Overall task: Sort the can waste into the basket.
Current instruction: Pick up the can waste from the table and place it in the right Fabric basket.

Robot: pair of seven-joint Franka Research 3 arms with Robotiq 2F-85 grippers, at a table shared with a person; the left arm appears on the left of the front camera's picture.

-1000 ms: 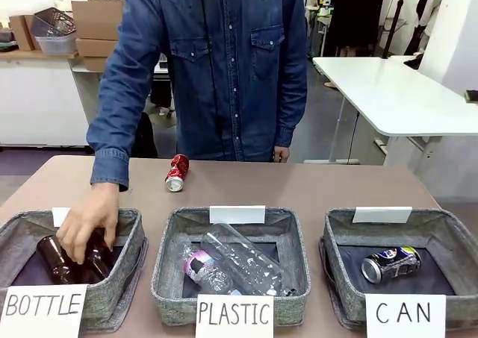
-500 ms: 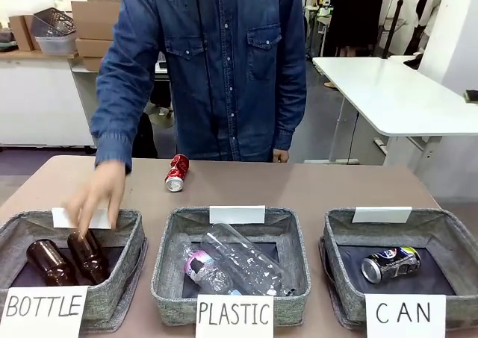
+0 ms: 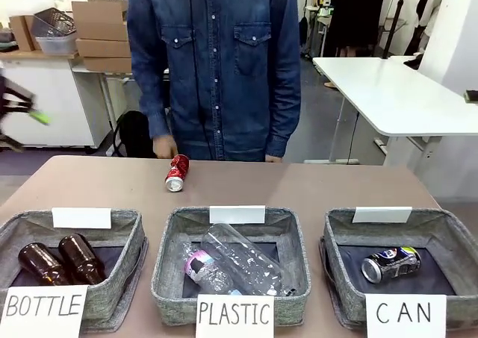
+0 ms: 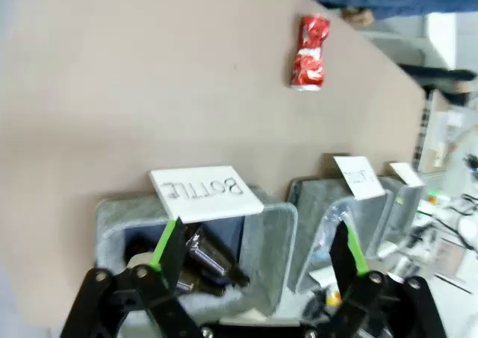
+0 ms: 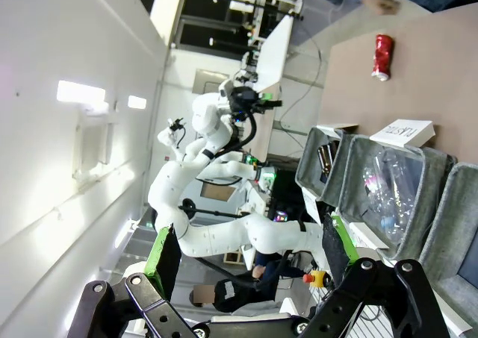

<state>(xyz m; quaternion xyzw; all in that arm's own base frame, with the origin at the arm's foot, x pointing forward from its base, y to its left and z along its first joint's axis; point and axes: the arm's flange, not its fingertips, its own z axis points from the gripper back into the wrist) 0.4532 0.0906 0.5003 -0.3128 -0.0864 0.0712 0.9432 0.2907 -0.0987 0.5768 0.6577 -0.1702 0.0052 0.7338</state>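
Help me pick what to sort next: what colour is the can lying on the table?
Red can, silver end; clearest in the front view.

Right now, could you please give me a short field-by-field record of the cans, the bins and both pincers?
red can: lying on its side on the table, far side, outside every bin
blue can: lying inside the CAN basket
BOTTLE bin: two brown bottles
PLASTIC bin: clear bottles
left pincer: open, empty, facing the BOTTLE bin
right pincer: open, empty
left to sort: red can
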